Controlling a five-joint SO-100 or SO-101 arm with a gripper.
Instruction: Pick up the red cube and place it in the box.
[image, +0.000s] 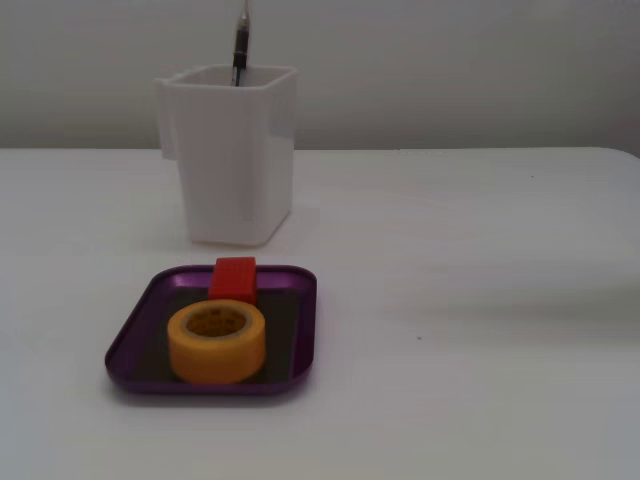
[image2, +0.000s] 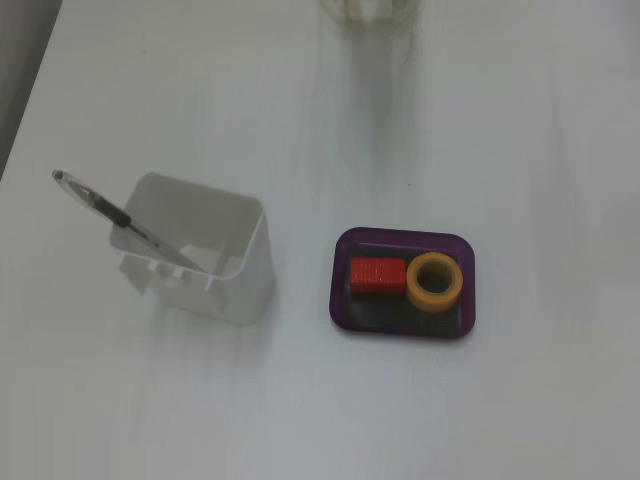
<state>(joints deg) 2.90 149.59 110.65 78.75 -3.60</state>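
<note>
So the white table takes up pretty much everything in both fixed views. Next biggest is the tall white cup, with a pen leaned inside it, standing just behind the box as one fixed view shows it.

The box is the purple tray, and honestly the job looks done already: the red cube is sitting on its dark floor, right up against a yellow tape roll. In a fixed view from above, the cube's long side runs left-right, with the roll to its right. From the lower fixed view the cube is seen at the back rim, half hidden behind the roll.

Now the annoying part: no arm is shown in the lower picture. The claw is barely in view from above, so whether it's open or closed can't be told, though the cube lies further down that picture from it. Only a blurry pale bit of it is visible at the top edge from above, too vague to call.
</note>
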